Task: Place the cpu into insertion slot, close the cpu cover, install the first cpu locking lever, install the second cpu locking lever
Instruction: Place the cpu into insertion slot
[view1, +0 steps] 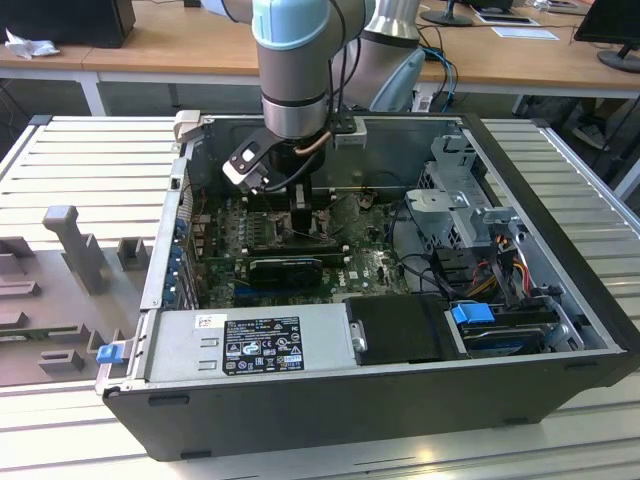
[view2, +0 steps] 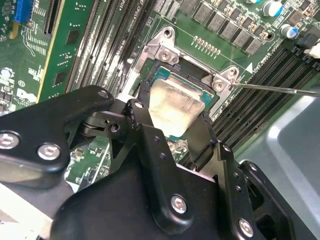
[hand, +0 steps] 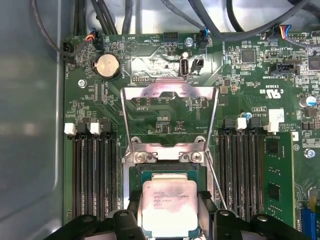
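A slatted metal table (view1: 90, 150) is carrying an open computer case (view1: 400, 390). Toward the case's far side, the gripper (hand: 169, 199) is clamping the cpu (hand: 169, 215) between two widely spread fingers, holding it at the insertion slot (hand: 133, 176). The cpu cover (hand: 170, 92) is standing open.

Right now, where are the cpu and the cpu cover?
cpu (hand: 169, 202): first wrist view, middle of its silver metal top.
cpu cover (hand: 170, 92): first wrist view, the raised frame's bar opposite its hinge.
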